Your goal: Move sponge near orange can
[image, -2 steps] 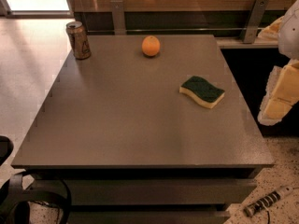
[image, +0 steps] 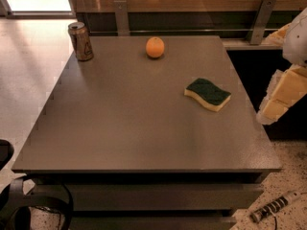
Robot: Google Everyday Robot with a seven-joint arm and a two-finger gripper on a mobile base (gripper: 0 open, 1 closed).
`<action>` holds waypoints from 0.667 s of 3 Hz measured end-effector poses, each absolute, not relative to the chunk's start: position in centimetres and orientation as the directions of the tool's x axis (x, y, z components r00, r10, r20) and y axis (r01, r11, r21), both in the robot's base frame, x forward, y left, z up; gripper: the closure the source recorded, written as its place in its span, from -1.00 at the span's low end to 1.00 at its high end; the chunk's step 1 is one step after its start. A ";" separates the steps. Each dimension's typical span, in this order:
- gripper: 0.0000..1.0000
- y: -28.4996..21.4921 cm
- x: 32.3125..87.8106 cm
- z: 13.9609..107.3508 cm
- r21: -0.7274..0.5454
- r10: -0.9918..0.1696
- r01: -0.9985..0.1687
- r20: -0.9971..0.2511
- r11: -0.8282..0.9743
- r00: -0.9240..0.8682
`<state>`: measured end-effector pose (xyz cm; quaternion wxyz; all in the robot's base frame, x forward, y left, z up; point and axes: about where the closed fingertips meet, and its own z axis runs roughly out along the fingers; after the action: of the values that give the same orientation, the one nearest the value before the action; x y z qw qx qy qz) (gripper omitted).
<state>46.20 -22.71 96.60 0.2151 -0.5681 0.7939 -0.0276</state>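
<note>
The sponge (image: 207, 94), dark green on top over pale yellow foam, lies flat on the right side of the grey table (image: 134, 128). The orange can (image: 81, 41), brownish-orange with a silver rim, stands upright at the table's far left corner, well away from the sponge. My gripper (image: 283, 94), seen as pale yellow and white parts, hangs off the table's right edge, to the right of the sponge and not touching it. It holds nothing that I can see.
A round orange fruit (image: 155, 47) sits near the table's far edge, between the can and the sponge. A rail on metal posts (image: 121, 17) runs behind the table. Black cables (image: 33, 205) lie on the floor at lower left, and a striped cord (image: 273, 207) at lower right.
</note>
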 end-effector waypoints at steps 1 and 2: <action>-1.00 -23.7 48.6 95.3 -0.310 -0.852 -0.839 -0.434 0.448 -0.294; -1.00 -23.8 50.8 92.4 -0.287 -0.766 -0.803 -0.571 0.522 -0.294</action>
<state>50.83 -23.84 92.43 0.3390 -0.4881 0.8038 0.0271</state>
